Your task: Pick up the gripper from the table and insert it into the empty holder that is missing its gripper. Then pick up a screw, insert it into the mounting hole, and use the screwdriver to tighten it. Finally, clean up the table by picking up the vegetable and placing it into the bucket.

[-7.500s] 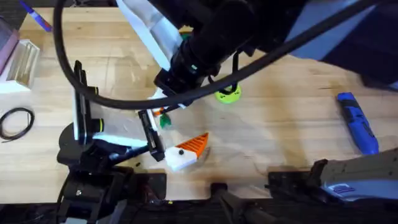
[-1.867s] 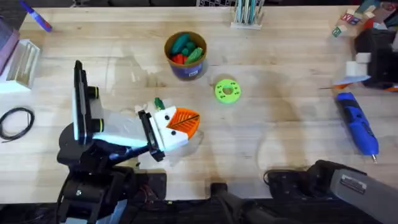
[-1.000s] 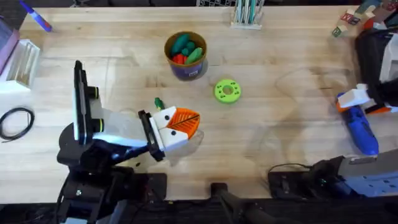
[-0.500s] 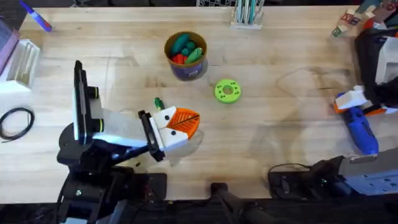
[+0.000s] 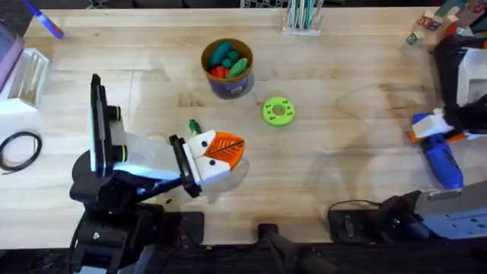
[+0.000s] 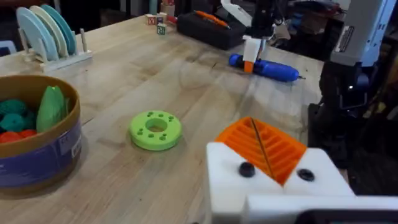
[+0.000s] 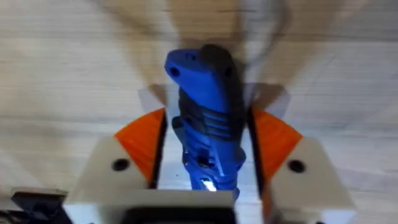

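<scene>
While overhead hides it, right hand [image 7: 202, 146] straddles screwdriver [image 7: 205, 106].

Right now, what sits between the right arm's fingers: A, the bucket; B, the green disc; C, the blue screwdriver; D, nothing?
C: in the right wrist view the screwdriver lies between the orange pads of the right gripper, on the table.

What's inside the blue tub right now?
The tub holds toy vegetables: teal pieces, a light green one and something red-orange, seen from overhead and from the left wrist. Anything beneath them, and the tub's floor, is covered.
</scene>
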### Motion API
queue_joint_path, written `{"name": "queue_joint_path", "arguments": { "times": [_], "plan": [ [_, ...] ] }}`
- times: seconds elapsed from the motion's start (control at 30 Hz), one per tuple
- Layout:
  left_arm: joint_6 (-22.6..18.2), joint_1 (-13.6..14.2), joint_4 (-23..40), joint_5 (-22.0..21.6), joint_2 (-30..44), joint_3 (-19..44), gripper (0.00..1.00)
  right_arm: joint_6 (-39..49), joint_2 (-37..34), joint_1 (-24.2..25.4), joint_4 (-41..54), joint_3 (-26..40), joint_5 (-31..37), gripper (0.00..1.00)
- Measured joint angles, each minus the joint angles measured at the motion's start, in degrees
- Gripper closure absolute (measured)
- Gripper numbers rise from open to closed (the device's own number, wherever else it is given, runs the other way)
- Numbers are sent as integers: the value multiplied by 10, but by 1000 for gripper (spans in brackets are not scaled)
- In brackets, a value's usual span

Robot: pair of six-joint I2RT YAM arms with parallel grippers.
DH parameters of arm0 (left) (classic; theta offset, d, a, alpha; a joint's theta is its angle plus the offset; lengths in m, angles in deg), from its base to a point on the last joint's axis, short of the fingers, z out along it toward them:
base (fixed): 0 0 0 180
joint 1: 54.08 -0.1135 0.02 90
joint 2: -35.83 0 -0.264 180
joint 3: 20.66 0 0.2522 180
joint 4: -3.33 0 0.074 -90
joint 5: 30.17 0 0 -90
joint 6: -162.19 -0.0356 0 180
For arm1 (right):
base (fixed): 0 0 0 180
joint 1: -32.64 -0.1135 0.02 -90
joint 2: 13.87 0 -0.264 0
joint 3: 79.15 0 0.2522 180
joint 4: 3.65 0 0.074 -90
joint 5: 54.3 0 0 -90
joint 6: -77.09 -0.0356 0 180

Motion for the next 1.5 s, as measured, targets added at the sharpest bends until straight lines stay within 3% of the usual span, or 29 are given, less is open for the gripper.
{"name": "queue_joint_path", "arguments": {
  "times": [0.13,0.27,0.3,0.47,0.6,0.93,1.17,1.33,1.5],
  "plan": [
    [0,0,0,0,0,0,997,4,0,1,-13,-3,6,681],
    [0,0,0,0,0,0,997,6,0,-5,-13,-7,4,957],
    [0,0,0,0,0,0,997,5,0,-8,-13,-7,4,980],
    [0,0,0,0,0,0,997,-2,20,-30,-9,-17,1,980],
    [0,0,0,0,0,0,997,-18,84,-54,-12,-20,-6,980],
    [0,0,0,0,0,0,997,-122,382,-112,-46,-20,-80,981],
    [0,0,0,0,0,0,997,-255,583,-170,-161,-49,-201,981],
    [0,0,0,0,0,0,997,-364,665,-277,-305,-137,-269,981],
    [0,0,0,0,0,0,997,-456,677,-437,-494,-237,-288,981]
  ]
}}
